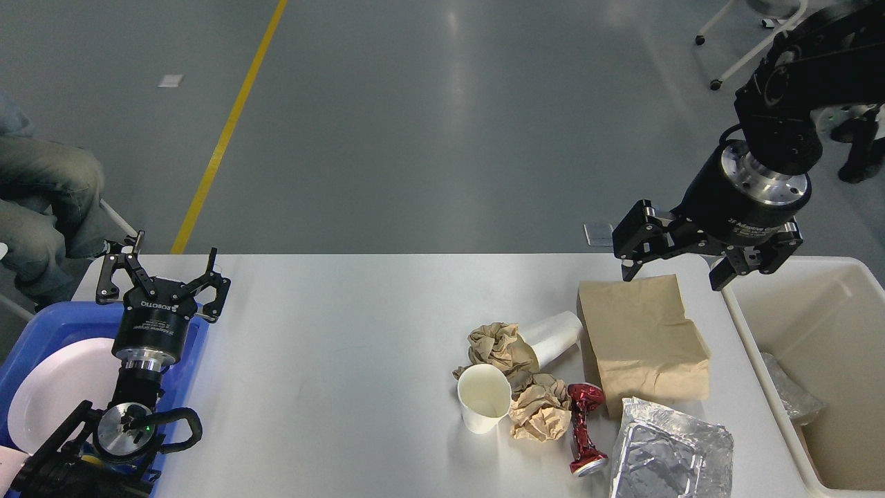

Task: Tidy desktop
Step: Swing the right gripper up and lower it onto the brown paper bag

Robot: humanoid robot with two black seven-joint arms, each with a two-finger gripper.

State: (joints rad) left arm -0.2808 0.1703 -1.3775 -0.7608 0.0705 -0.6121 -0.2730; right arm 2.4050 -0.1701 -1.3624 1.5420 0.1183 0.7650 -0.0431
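Left gripper (163, 268) jaws spread, right gripper (681, 268) jaws spread, empty

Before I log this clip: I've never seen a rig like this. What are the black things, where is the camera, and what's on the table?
This single view comes from the robot's own head, looking down at the desktop. The black things are its two arms. The left end effector is open over a blue tray holding a white plate. The right end effector is open and empty above a brown paper bag. Also on the desktop: two paper cups, two crumpled paper wads, a crushed red can and crumpled foil. A cream bin sits at the right. Nothing is held.
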